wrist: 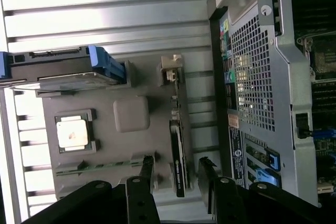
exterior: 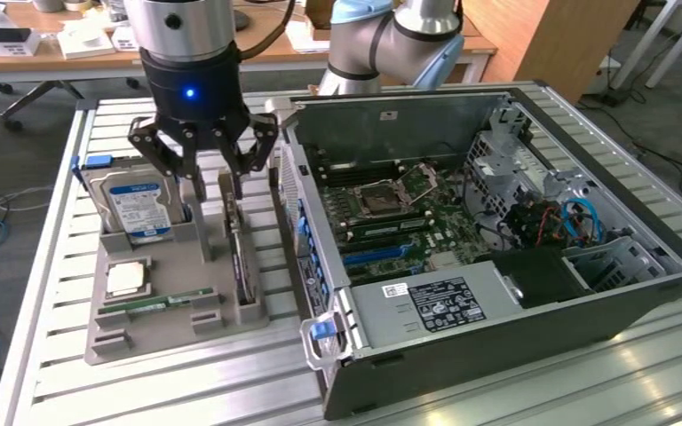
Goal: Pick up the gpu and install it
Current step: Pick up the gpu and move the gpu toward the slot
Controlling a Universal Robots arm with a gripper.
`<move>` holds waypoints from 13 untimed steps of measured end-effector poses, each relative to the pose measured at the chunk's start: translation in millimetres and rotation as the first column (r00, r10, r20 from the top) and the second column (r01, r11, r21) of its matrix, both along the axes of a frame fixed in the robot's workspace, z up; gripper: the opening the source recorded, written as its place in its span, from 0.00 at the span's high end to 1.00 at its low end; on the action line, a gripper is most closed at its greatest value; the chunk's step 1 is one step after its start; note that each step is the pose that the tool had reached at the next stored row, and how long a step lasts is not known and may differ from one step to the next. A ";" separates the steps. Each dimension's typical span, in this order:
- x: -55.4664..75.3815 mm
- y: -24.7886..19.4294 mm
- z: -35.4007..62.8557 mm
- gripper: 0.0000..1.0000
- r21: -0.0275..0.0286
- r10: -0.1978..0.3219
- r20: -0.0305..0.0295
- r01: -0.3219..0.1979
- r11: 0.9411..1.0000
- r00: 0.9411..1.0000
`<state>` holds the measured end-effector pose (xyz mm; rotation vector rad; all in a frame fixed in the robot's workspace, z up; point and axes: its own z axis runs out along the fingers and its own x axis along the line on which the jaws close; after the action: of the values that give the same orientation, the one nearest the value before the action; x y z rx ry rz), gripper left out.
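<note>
The gpu [exterior: 241, 266] was stood on edge in the grey tray [exterior: 139, 333], left of centre in the exterior view, beside the computer case [exterior: 554, 333]. The claw [exterior: 217, 182] was spread wide just above it, with nothing gripped. The card was judged light, stiff and fragile, best pinched across its thin faces at the top edge.

Bright even light, glare on metal table [wrist: 115, 22], soft shadows

Your bench [exterior: 649, 377] was ribbed, glossy aluminium; the tray [wrist: 131, 145] matt grey plastic; the case [exterior: 389, 124] bare dull sheet metal; the gpu [wrist: 177, 156] face smooth black.
</note>
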<state>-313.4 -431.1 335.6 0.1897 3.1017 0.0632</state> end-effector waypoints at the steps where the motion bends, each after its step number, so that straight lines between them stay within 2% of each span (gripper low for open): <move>1: 0.0 0.0 -1.1 0.53 0.000 0.000 0.000 0.000 1.000 1.000; 13: 0.0 0.0 -19.1 0.53 0.000 0.000 0.000 0.000 1.000 1.000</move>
<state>-313.4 -431.1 316.4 0.1897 3.1016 0.0632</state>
